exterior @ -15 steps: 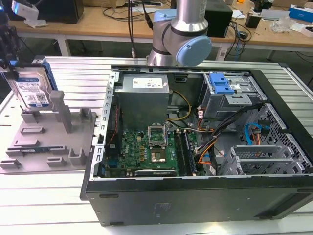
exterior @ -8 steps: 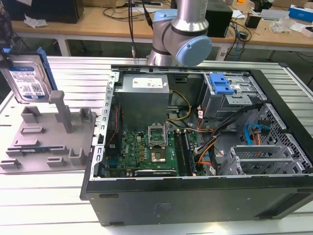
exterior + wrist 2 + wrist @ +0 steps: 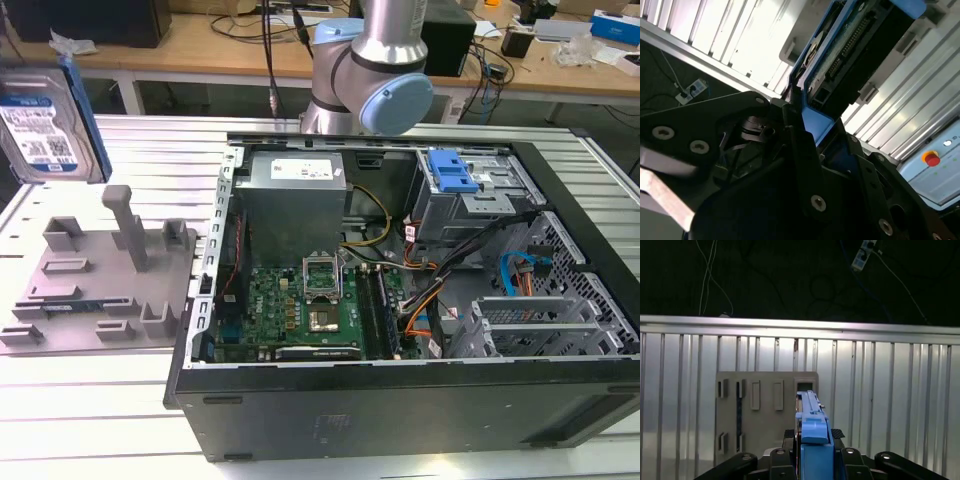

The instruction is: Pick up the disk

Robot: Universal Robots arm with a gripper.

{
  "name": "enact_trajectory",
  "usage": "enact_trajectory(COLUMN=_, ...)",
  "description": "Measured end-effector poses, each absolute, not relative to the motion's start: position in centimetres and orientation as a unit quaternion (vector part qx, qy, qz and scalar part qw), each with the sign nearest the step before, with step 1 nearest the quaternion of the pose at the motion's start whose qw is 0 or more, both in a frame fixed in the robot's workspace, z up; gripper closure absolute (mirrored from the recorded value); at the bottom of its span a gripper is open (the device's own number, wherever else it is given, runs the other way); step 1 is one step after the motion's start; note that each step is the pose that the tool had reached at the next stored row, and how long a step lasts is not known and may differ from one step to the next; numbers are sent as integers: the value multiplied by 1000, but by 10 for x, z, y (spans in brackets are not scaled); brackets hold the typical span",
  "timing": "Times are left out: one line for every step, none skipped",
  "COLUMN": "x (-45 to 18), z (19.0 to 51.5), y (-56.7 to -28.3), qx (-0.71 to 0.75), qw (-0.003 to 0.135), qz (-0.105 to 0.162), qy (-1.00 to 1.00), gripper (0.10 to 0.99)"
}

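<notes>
Blue-railed disk (image 3: 813,442) sits clamped in the gripper (image 3: 812,460), lifted above the grey holder (image 3: 765,400) at 11 o'clock.

Disk lifted clear, standing on edge at the upper left of the exterior view.

The disk (image 3: 47,120) is a flat silver rectangle with a white-and-blue label facing out and a blue rail along its edge, tilted slightly. In the first wrist view it (image 3: 811,440) appears edge-on at bottom centre, blue rail upward. The second wrist view shows its (image 3: 860,55) dark underside, circuit board and connector pins at upper right.
</notes>
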State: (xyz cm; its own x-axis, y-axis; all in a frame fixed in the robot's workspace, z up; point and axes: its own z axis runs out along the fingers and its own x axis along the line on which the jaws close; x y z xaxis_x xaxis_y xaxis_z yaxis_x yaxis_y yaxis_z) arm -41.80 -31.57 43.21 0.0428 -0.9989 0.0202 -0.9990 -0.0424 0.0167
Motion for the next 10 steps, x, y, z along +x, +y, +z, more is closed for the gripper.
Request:
enact_trajectory(x=-418, z=436, y=-316, qx=722, qw=13, qz=2, qy=-692, gripper=718)
enact_trajectory(x=-418, z=443, y=-316, qx=722, qw=13, qz=1, qy=-692, gripper=718)
enact_trajectory(x=-418, z=448, y=-316, qx=722, qw=13, qz=2, qy=-692, gripper=718)
enact_trajectory(x=-418, z=456, y=-316, qx=722, qw=13, qz=2, qy=-692, gripper=718)
enact_trajectory(x=-418, z=463, y=-316, qx=722, qw=13, qz=2, qy=-692, gripper=718)
enact_trajectory(x=-418, z=473, y=-316, qx=722, qw=13, qz=2, qy=-692, gripper=718)
enact_trajectory(x=-418, z=479, y=-316, qx=722, qw=13, qz=1, qy=-692, gripper=718)
enact_trajectory(x=-418, z=479, y=-316, qx=722, qw=13, qz=1, qy=-692, gripper=718)
enact_trajectory(x=-418, z=479, y=-316, qx=722, qw=13, qz=1, qy=-692, gripper=718)
enact_trajectory(x=-418, z=479, y=-316, qx=722, qw=13, qz=1, qy=-692, gripper=718)
